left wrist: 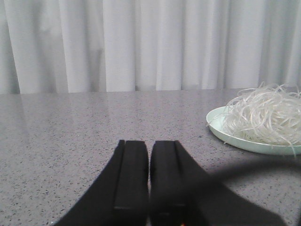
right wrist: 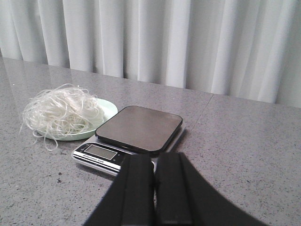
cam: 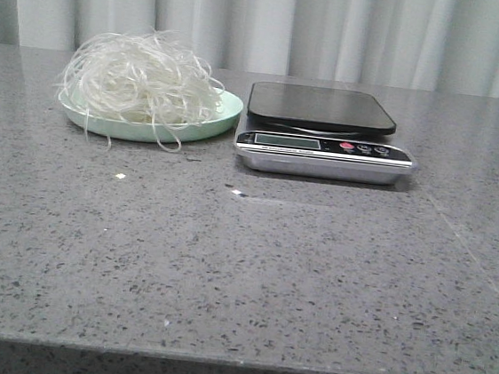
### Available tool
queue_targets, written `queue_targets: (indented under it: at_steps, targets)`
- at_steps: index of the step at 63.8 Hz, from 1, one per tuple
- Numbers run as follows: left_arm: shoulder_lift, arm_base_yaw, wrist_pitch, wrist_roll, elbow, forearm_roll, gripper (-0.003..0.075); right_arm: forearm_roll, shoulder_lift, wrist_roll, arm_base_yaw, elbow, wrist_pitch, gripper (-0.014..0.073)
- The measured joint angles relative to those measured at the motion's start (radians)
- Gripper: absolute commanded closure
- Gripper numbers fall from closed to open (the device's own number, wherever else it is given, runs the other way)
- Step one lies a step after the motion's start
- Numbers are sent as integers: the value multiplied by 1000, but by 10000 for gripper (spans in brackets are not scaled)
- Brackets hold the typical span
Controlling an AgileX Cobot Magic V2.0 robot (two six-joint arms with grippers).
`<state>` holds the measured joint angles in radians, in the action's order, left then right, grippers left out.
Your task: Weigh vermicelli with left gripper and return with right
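Observation:
The vermicelli (cam: pixel 144 82) is a loose white tangle heaped on a pale green plate (cam: pixel 207 126) at the back left of the table. It also shows in the left wrist view (left wrist: pixel 265 115) and the right wrist view (right wrist: pixel 61 111). A kitchen scale (cam: pixel 322 132) with a bare dark platform stands just right of the plate; it also shows in the right wrist view (right wrist: pixel 136 132). My left gripper (left wrist: pixel 149 146) is shut and empty, low over bare table, apart from the plate. My right gripper (right wrist: pixel 154 160) is shut and empty, near the scale's front. Neither gripper shows in the front view.
A grey speckled stone table (cam: pixel 241 267) runs to a front edge. Pale curtains (cam: pixel 294 22) hang behind it. A few small white crumbs (cam: pixel 120 175) lie on the table in front of the plate. A blurred black cable crosses the left wrist view (left wrist: pixel 263 169).

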<state>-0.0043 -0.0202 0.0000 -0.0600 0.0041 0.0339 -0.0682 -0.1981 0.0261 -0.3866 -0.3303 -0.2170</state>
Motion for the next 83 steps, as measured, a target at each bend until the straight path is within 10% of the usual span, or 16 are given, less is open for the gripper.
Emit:
queue_targets:
  at_steps: [39, 62, 83]
  targets:
    - [0, 0, 0, 2, 0, 2, 575, 0, 4, 0, 4, 8, 27, 412]
    - [0, 0, 0, 3, 0, 2, 575, 0, 111, 0, 265, 127, 80, 412]
    - [0, 0, 0, 3, 0, 2, 575, 0, 209, 0, 299, 354, 185, 412]
